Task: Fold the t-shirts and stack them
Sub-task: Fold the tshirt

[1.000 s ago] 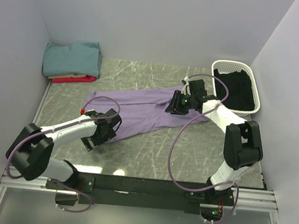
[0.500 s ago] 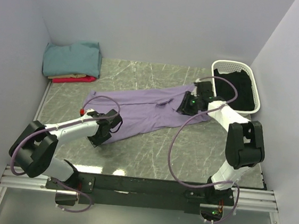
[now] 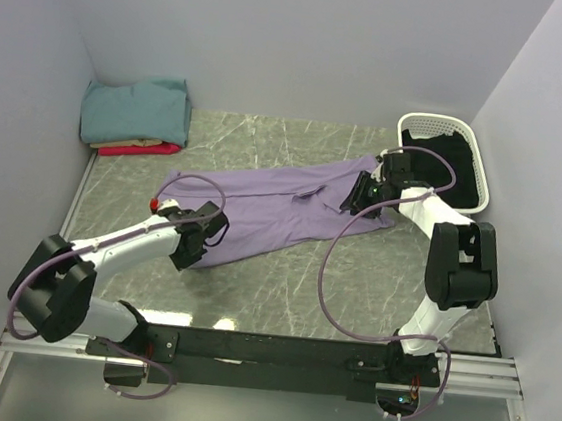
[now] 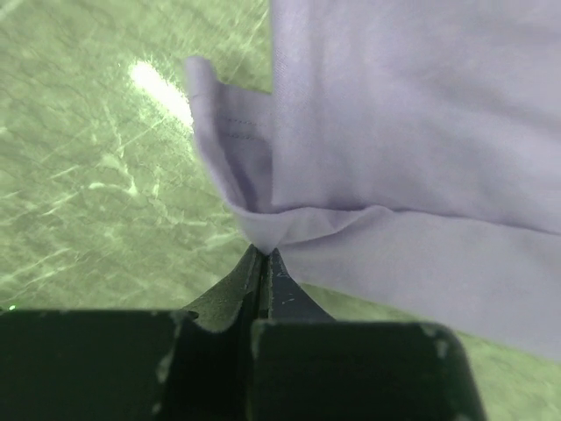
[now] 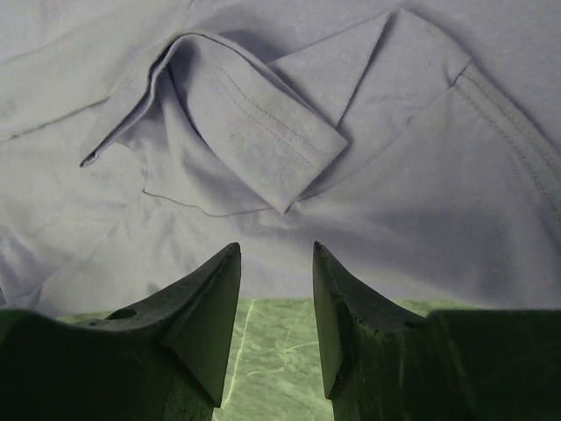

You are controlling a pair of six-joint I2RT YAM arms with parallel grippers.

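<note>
Purple shirt (image 3: pixel 272 205) lies partly folded across the middle of the desk (image 3: pixel 283 291), one end toward the far right corner. Left hand (image 4: pixel 263 256) is pressed together, pinching the shirt's near-left edge into a small peak. Right hand (image 5: pixel 276 250) is half spread over a crumpled sleeve (image 5: pixel 263 132), gripping nothing. Stack (image 3: pixel 135 115) sits in the far left corner: teal on tan on red, all folded. Judgement: three shirts are done; this one has a lengthwise fold already and stacking follows. Dark cloth (image 3: pixel 451 173) in the basket (image 3: pixel 437 120) may also remain.

Partly folded lavender-purple cloth t-shirt (image 3: pixel 272 205): one
Folded teal cloth t-shirt (image 3: pixel 136 107): one
Folded tan cloth t-shirt (image 3: pixel 127 141): one
Folded red cloth t-shirt (image 3: pixel 136 151): one
White plastic lattice basket (image 3: pixel 436 119): one
</note>
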